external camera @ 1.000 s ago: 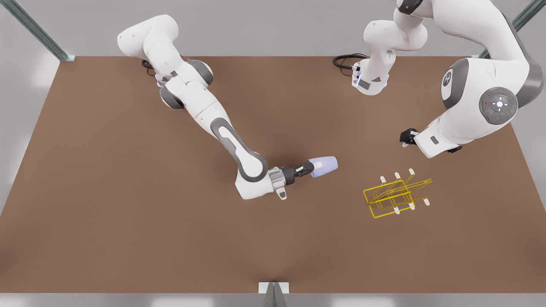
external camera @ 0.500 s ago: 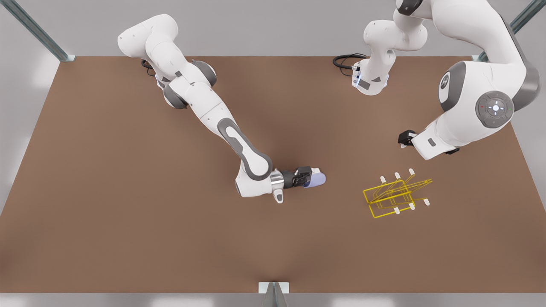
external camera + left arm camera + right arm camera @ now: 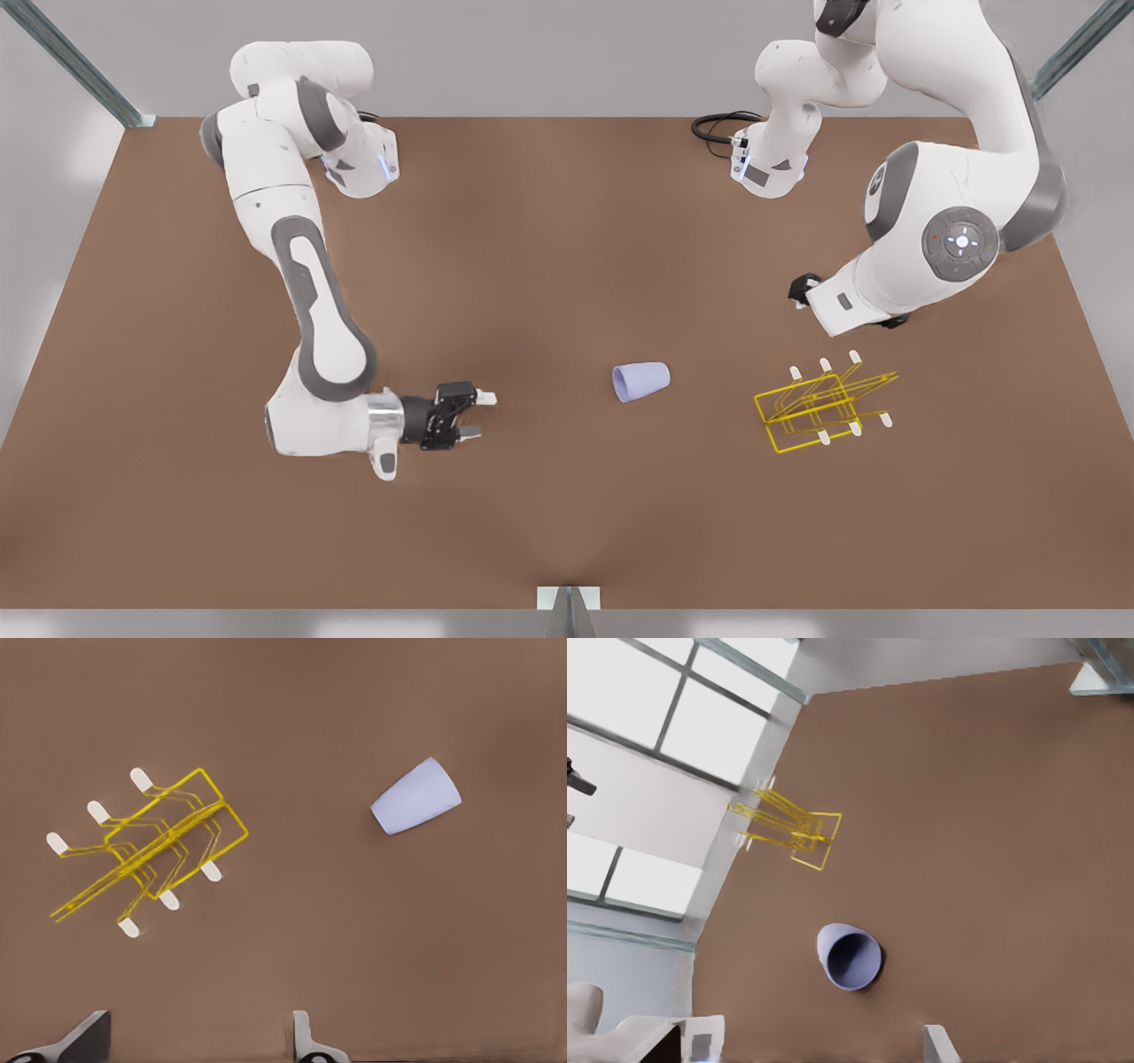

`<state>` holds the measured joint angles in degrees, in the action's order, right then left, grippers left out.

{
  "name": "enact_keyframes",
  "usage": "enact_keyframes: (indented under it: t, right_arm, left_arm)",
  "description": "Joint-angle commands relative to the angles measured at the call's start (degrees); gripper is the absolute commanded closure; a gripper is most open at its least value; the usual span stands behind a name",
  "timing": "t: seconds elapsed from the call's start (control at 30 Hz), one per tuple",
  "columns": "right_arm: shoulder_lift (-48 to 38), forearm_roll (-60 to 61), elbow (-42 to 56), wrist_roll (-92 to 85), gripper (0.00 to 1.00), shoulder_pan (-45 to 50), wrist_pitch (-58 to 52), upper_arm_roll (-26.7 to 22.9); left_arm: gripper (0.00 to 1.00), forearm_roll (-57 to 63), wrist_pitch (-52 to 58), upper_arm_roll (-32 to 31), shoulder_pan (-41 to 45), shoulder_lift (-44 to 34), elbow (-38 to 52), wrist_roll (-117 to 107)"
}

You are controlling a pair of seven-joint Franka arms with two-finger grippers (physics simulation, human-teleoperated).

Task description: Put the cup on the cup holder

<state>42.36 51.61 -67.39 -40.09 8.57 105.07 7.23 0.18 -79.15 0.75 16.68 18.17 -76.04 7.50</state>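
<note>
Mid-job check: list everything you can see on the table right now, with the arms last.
cup: one, lavender-blue, lying on its side mid-table, apart from the rack, mouth toward the front view's left
cup holder: one, yellow wire with white-capped prongs, toward the front view's right, nothing on it
table: one, brown
cable: one, black, coiled at the far edge by an arm base
right gripper: one, black with white fingertips, open, low, on the front view's left, pointing at the cup
left gripper: one, open, above the table beyond the cup holder, on the front view's right
</note>
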Motion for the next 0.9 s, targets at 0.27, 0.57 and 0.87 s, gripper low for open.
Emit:
enact_keyframes:
  t: [0.27, 0.57, 0.87]
  right_arm:
    - [-33.0, -57.0, -12.5, 46.1, 0.00, -9.8, -22.9, 0.3]
    - [-32.8, -56.8, -10.7, 46.1, 0.00, -10.5, -23.1, 0.0]
    - [-32.1, -56.9, -9.6, 46.2, 0.00, -7.2, -28.4, 0.4]
  left_arm:
    - [0.00, 0.4, -34.1, 0.4, 18.7, 13.4, -12.2, 40.6]
    - [0.00, -8.0, -53.4, 0.7, 16.2, 13.8, -19.8, 57.7]
    - [0.00, -3.0, -53.8, 2.1, 15.8, 15.5, -19.9, 51.5]
